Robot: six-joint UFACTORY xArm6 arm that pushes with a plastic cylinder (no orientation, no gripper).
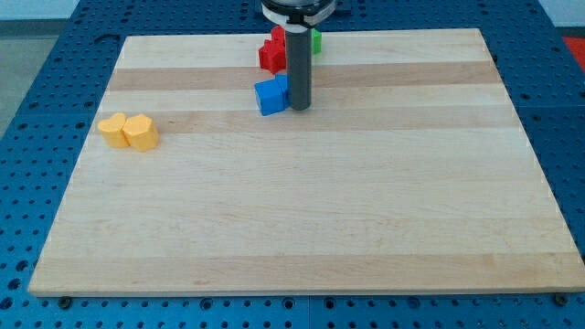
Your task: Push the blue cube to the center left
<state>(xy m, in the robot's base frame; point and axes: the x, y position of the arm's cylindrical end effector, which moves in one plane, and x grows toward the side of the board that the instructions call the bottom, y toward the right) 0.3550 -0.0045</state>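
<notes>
The blue cube (271, 95) sits on the wooden board (302, 201) near the view's top, a little left of the middle. My tip (300, 108) is at the end of the dark rod, right against the cube's right side. The rod comes down from the view's top edge and hides part of what lies behind it.
A red block (271, 52) lies just above the blue cube, partly behind the rod. A green block (316, 40) peeks out to the rod's right at the board's top edge. A yellow heart-shaped block (129, 131) sits at the board's left side. Blue perforated table surrounds the board.
</notes>
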